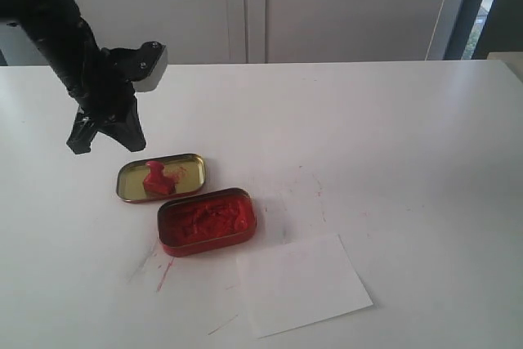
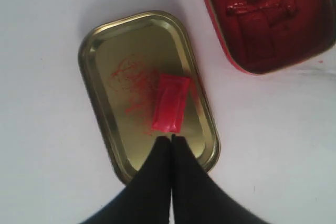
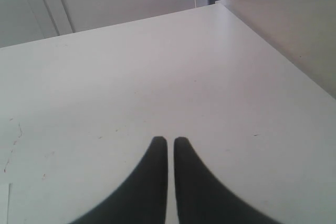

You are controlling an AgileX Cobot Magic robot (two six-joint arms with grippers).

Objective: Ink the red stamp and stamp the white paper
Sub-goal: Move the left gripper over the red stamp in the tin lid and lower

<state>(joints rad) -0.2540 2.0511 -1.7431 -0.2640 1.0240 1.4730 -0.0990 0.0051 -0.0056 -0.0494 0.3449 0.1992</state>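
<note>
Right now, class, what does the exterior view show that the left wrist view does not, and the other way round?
Only the exterior view shows the white paper, lying flat near the red ink tin. Only the left wrist view looks down along the left gripper, with its fingers pressed together, holding nothing, over one end of the gold lid. Both show the red stamp lying in the gold lid, with the open ink tin beside it.

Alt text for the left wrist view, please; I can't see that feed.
The shut left hand points down at the red stamp, which sits in a red-smeared gold tin lid. The open red ink tin lies beside the lid on the white table.
</note>
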